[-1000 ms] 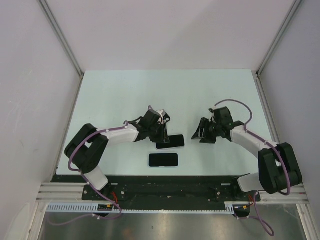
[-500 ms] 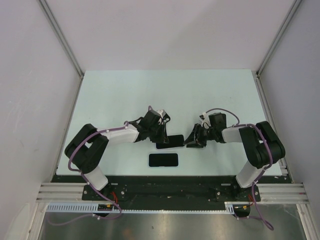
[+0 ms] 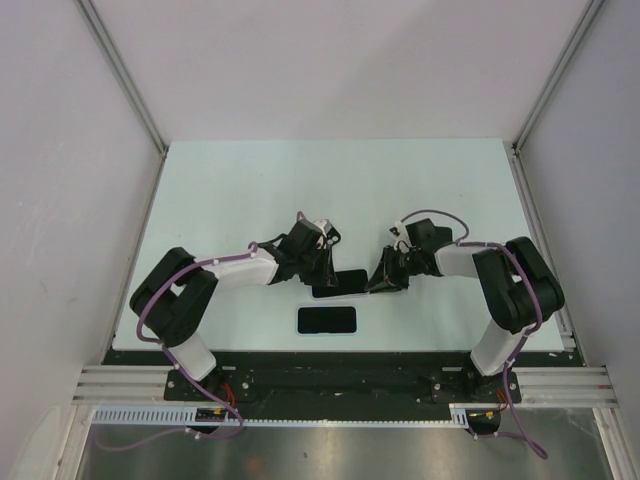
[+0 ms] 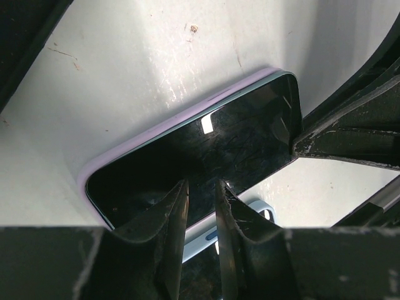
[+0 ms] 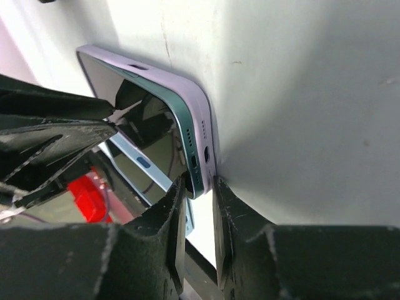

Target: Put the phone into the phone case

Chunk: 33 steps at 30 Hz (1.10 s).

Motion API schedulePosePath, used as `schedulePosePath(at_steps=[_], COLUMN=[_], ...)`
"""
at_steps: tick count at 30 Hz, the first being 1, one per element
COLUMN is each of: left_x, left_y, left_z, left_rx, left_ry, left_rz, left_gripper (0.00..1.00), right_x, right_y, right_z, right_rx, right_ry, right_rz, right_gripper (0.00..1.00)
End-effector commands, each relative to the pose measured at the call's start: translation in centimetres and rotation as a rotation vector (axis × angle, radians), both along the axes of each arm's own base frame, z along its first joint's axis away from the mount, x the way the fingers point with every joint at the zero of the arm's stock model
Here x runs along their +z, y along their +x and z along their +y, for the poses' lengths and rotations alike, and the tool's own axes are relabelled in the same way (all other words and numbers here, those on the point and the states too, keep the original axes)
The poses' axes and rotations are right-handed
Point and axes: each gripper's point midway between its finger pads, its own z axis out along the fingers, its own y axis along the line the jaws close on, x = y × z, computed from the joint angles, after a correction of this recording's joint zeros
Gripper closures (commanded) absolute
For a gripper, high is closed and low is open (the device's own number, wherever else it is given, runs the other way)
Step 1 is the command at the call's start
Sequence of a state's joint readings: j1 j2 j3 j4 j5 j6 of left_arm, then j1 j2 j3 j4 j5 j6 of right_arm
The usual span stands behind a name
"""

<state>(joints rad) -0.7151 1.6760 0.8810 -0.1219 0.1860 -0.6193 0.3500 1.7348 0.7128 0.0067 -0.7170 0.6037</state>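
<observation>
Phone (image 4: 200, 144) sits mostly in lilac phone case (image 4: 86, 178), right end apparently proud; left gripper (image 4: 199, 197), nearly clenched, presses screen, right gripper (image 5: 199, 187) pinches that end; final seating prob. left.

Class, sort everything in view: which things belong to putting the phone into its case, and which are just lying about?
Belongs to the job: phone; lilac case partly around it; left hand over its screen; right hand at its corner.

Just lying about: second phone, flat on the table nearer the arm bases, untouched.
</observation>
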Motion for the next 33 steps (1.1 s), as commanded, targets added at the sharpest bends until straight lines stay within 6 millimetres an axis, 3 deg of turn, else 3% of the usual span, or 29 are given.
schedulePosePath(at_steps=[1, 14, 17, 19, 22, 26, 27, 33], left_x=[-3.4, -3.4, -3.3, -3.2, -3.1, -3.0, -3.0, -3.1], left_y=[-2.1, -2.1, -2.0, -2.0, -2.1, -2.1, -2.1, -2.1], left_z=[2.3, 2.2, 2.4, 2.3, 2.2, 2.3, 2.3, 2.2], left_rx=[-0.02, -0.025, -0.022, -0.024, -0.025, -0.025, -0.025, -0.027], left_ry=[0.142, 0.138, 0.144, 0.14, 0.137, 0.139, 0.138, 0.141], left_rz=[0.08, 0.083, 0.075, 0.077, 0.078, 0.073, 0.075, 0.076], left_gripper=[0.69, 0.7, 0.69, 0.7, 0.69, 0.69, 0.69, 0.69], right_x=[-6.0, -10.0, -9.7, -8.8, -5.8, -0.9, 1.1, 7.8], right_y=[-1.3, -4.9, -4.4, -3.8, -2.2, -0.7, -0.6, 0.4], right_z=[-2.6, -5.6, -5.7, -5.4, -4.7, -2.1, -1.3, -0.8], right_rx=[0.046, 0.156, 0.173, 0.175, 0.158, 0.125, 0.106, -0.025], right_ry=[-0.435, -0.818, -0.911, -0.96, -1.047, -0.979, -0.941, -0.81], right_rz=[-0.017, 0.002, -0.053, -0.108, -0.253, -0.431, -0.489, -0.645], right_gripper=[0.8, 0.89, 0.89, 0.89, 0.88, 0.83, 0.82, 0.75])
